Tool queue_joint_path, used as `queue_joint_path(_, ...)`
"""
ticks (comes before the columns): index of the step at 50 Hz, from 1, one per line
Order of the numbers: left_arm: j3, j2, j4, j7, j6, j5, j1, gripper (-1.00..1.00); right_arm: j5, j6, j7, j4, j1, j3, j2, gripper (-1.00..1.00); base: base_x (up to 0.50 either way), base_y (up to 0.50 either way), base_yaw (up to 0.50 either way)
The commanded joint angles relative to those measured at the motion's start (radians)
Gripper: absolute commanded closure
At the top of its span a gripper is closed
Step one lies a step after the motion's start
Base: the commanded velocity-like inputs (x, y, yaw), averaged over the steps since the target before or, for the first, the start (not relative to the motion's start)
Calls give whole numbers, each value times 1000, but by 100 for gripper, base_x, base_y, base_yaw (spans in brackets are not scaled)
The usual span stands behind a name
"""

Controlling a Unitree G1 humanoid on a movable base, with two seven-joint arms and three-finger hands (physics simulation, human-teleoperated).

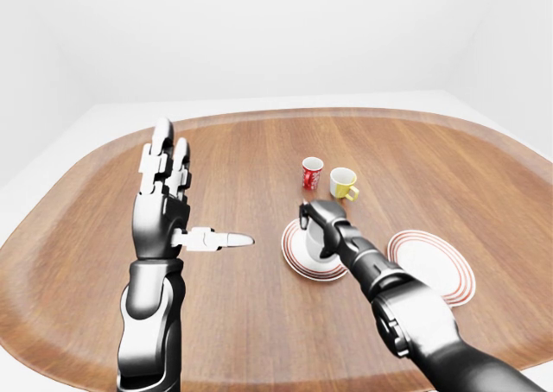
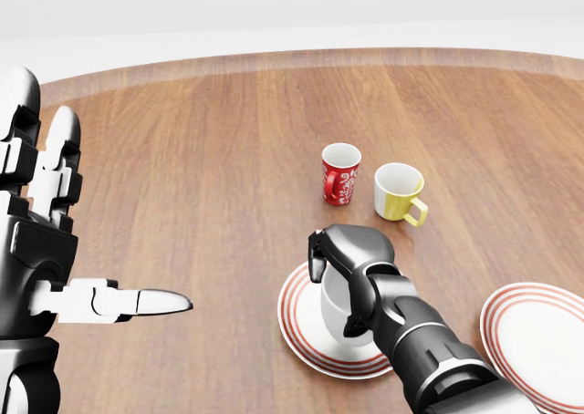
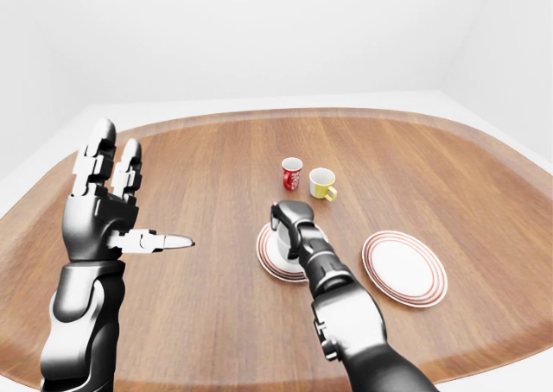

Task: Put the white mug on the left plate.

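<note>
Glossy blk arms, blk fingers (image 2: 137, 300)

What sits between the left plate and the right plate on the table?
Nothing stands there: in the head view only bare wood separates the left plate from the right plate, though the right hand's forearm crosses above that stretch.

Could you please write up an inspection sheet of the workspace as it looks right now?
Surface: wooden table, rounded rim, white floor beyond.
Job's things: white mug upright over the left plate, whose rim is red-ringed; whether it touches the plate cannot be told.
Clutter: red patterned mug and yellow mug side by side above the left plate in the head view; right plate with nothing on it.
Grippers: right hand closed round the white mug from above; left hand open, raised, holding nothing.
Cables: nothing seen.
Surroundings: plain white walls, nothing else seen.
</note>
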Motion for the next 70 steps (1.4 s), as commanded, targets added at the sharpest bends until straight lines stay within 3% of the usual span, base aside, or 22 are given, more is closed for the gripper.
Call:
queue_joint_path(1,1,0,0,0,0,-1,0,-98,-3,0,-16,3,-1,0,-2,100,0,0,0)
queue_joint_path(16,3,2,2,1,0,-2,-3,-98,-4,0,-13,3,-3,-1,-5,100,0,0,0)
queue_joint_path(17,3,2,2,1,0,-2,-3,-98,-4,0,-12,3,-2,-2,-6,82,0,0,0)
queue_joint_path(18,3,2,2,1,0,-1,-3,-98,-5,0,-11,3,-2,-1,-6,77,0,0,0)
queue_joint_path(19,4,2,1,1,0,-2,-4,-98,-4,0,-9,3,-2,-1,-6,41,0,0,0)
queue_joint_path(20,4,2,1,1,0,-2,-4,-98,-4,0,-5,3,-1,-1,-6,24,0,0,0)
queue_joint_path(21,4,2,3,1,0,-2,-4,-98,-5,0,-5,3,-1,-1,-7,-27,0,0,0)
queue_joint_path(22,5,2,3,1,0,-2,-5,-98,-4,0,-6,3,-1,-2,-7,-33,0,0,0)
queue_joint_path(23,5,3,2,1,0,-3,-5,-98,-3,0,-1,3,-1,-3,-8,-57,0,0,0)
queue_joint_path(24,6,3,2,1,0,-3,-6,-98,-3,0,0,3,0,-3,-9,-94,0,0,0)
queue_joint_path(25,6,3,3,2,0,-4,-6,-98,-3,0,1,3,1,-3,-10,-98,0,0,0)
queue_joint_path(45,11,6,25,10,0,2,-10,-98,-13,0,55,3,77,12,-14,-100,0,0,0)
queue_joint_path(70,4,2,26,9,0,7,-6,-98,-34,0,155,-45,62,31,-32,-100,0,0,0)
